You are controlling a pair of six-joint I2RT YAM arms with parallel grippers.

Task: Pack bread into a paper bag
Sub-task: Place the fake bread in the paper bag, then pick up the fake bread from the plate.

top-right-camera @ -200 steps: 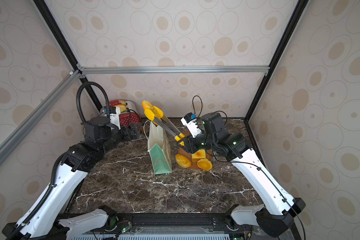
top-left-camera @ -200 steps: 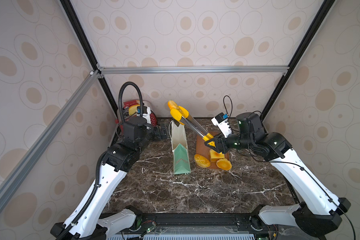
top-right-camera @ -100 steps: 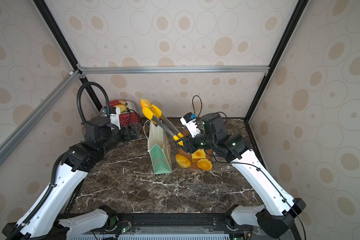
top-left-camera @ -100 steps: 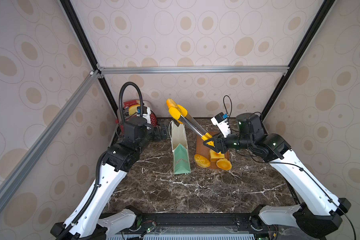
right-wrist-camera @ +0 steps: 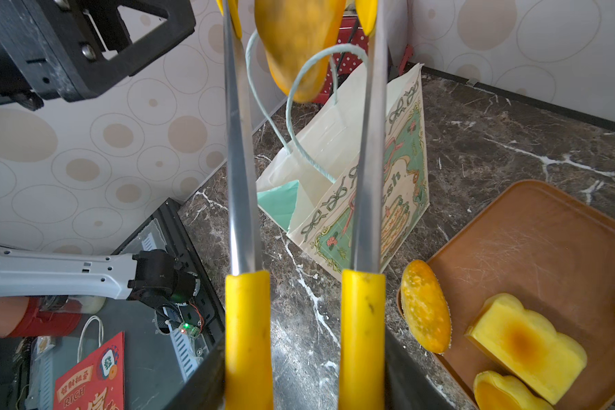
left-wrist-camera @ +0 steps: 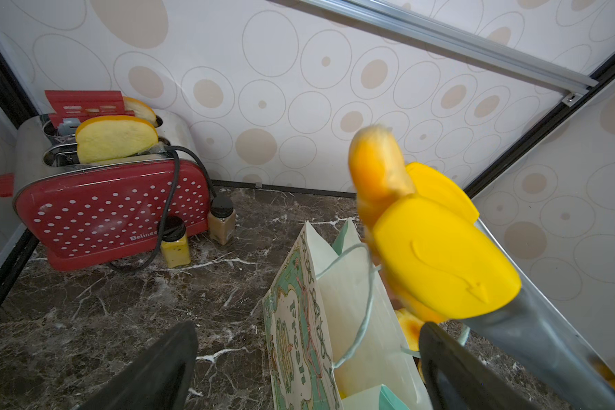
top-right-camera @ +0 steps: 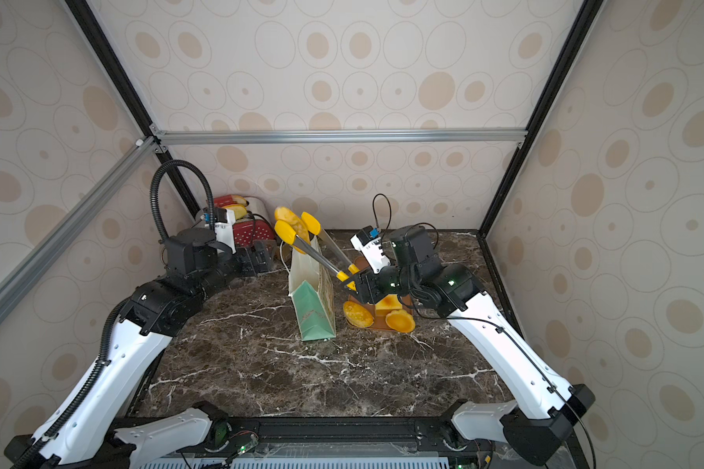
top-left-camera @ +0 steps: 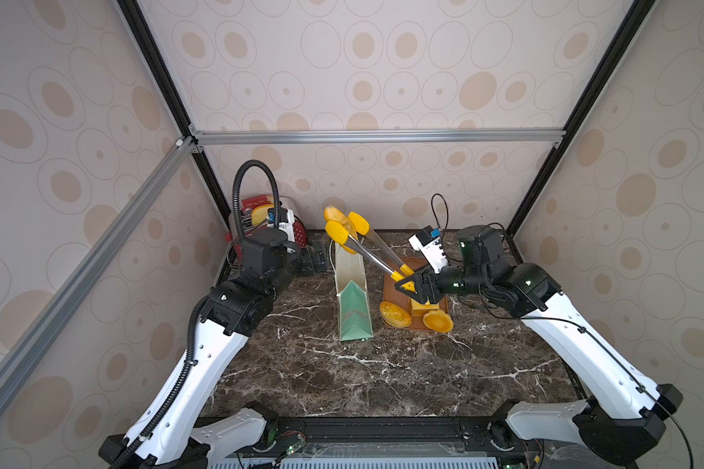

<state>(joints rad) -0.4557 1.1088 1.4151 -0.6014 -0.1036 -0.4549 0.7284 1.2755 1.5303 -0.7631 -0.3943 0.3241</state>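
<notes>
A: Bread count?
B: Five in sight. One bun let go, dropping between the open tips of the tongs (top-left-camera: 372,256), above the bag (top-left-camera: 354,314) mouth, blurred. Four at the tray (top-left-camera: 395,273): speckled bun (top-left-camera: 395,313) on edge at its rim, loaf (right-wrist-camera: 528,342), tart (top-left-camera: 438,320), one more cut off by the edge of view. Inside the bag: cannot tell.
A: Pincers?
B: Right pincer (top-left-camera: 408,284) clamps the tongs by the yellow handles; the tong arms stand apart. Left pincer (left-wrist-camera: 308,328) is spread wide with nothing in it, near the bag.
A: Writing?
B: "Fresh" on the bag face. "Beline" on the toaster (left-wrist-camera: 114,209), the rest hidden by its cord. "RICH" on a red bag (right-wrist-camera: 86,376) off the bench (top-left-camera: 383,365), lower down.
A: Clutter?
B: Toaster in the far left corner, two slices (left-wrist-camera: 116,138) in it, two jars (left-wrist-camera: 174,245) in front. Bag stands upright between toaster and tray. Two string handles (right-wrist-camera: 288,106) loop up at its mouth, right by the dropping bun.
</notes>
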